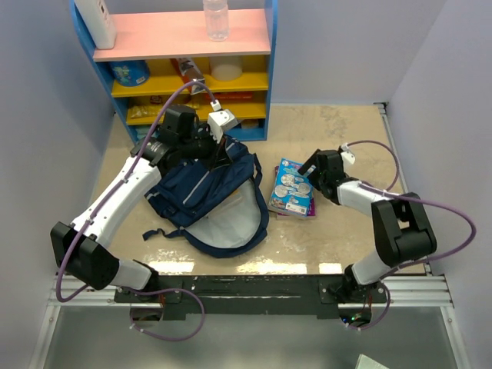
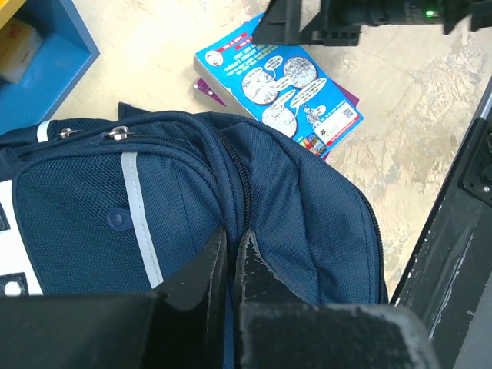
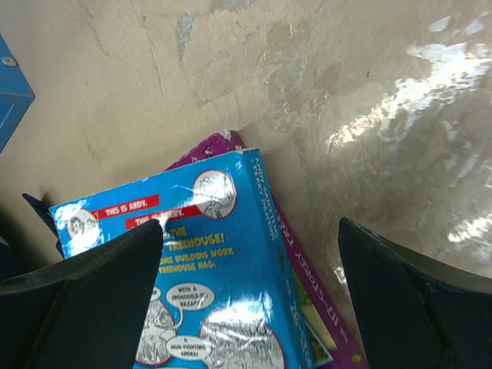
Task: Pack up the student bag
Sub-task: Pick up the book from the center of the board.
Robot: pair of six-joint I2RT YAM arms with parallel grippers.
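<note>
Left hand (image 2: pixel 231 240): fingers pressed almost together on a ridge of cloth beside the main zip of the navy blue fabric backpack (image 1: pixel 201 191) with thin light-grey stripes. The grip sits at the backpack's far, top end. I read it as an anchor, lifting the upper panel so the mouth gapes.

The backpack lies flat on the beige table (image 1: pixel 346 131), left of centre. Its flap is open toward the near edge, with the pale grey lining (image 1: pixel 227 223) exposed.

Right hand (image 3: pixel 250 227): fingers spread wide, nothing between them. It is poised above the glossy blue cartoon-cover paperback (image 3: pixel 207 292), which rests on a purple book (image 3: pixel 319 323) just beside the backpack's right side.

Judgement: books not yet packed; the next move is to close on the blue one.
</note>
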